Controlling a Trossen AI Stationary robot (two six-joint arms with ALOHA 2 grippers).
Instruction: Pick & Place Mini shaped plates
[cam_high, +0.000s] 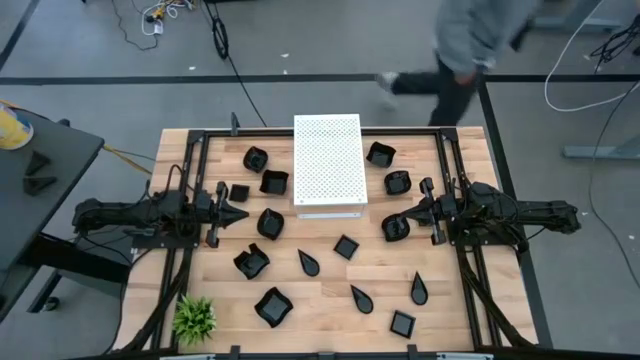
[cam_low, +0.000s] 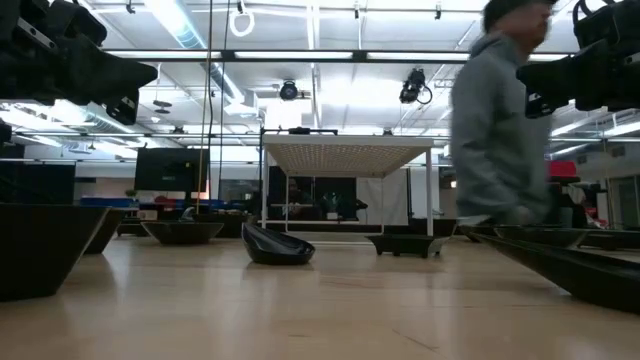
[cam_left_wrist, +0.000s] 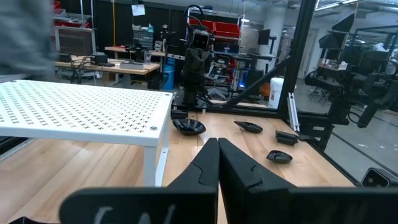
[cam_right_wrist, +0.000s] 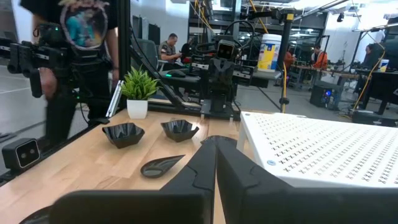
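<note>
**Meanwhile, every dish sits empty on the table**

Around the white perforated board (cam_high: 327, 163), the mini shaped plates (cam_high: 274, 308) lie scattered over the wooden table (cam_high: 330, 300), all of them holding nothing. Several cluster near the board's left edge, such as a square dish (cam_high: 274, 182); two more lie just right of it, including a rounded dish (cam_high: 397, 183). Teardrop dishes (cam_high: 309, 263) lie toward the near side of the table. The board's top is bare. A small green plant (cam_high: 194, 317) stands at the near left corner.

The left gripper (cam_high: 240, 214) hovers left of the board, fingers pressed together, carrying nothing. The right gripper (cam_high: 390, 222) hangs at the board's right, fingers likewise together and unloaded, above one dark dish (cam_high: 396, 230). A person (cam_high: 462, 45) walks past beyond the table.
</note>
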